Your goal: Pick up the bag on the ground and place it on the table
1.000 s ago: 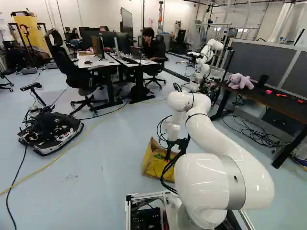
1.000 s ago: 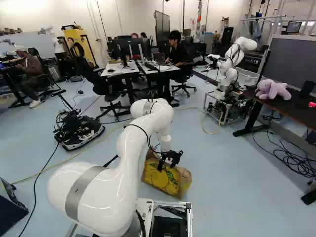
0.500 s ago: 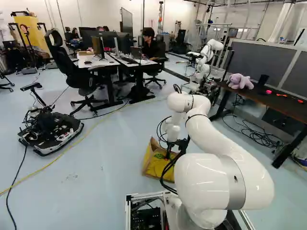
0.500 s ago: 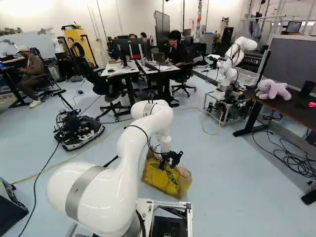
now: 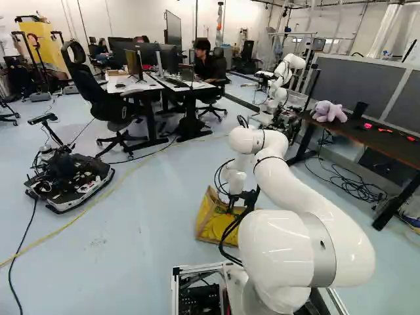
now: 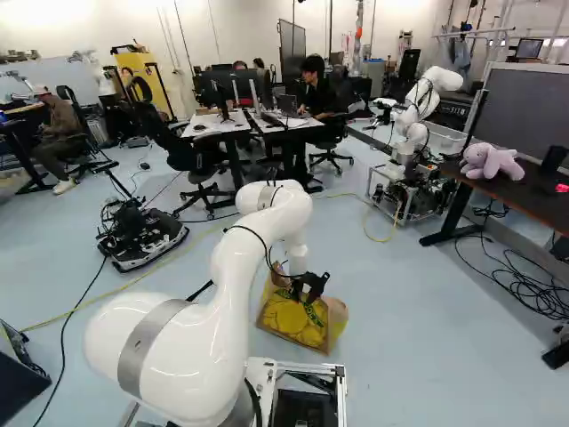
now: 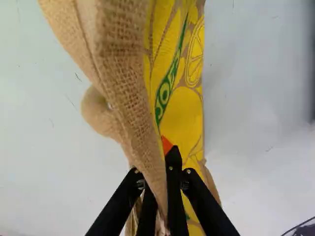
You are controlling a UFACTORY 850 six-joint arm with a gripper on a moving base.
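One yellow and brown bag [image 6: 293, 324] is noted in the near part of the scene, just ahead of the base, low at the floor (whether its underside touches cannot be told). Gripper [image 6: 305, 294]: fingers closed on a fold of the bag's brown cloth, one finger on each side, orange pad [image 7: 166, 144] partly visible. Dark table [image 6: 533, 197]: at the right, bearing a purple plush toy [image 6: 492, 162]. Another robot [image 6: 414, 120]: far, left of that table.
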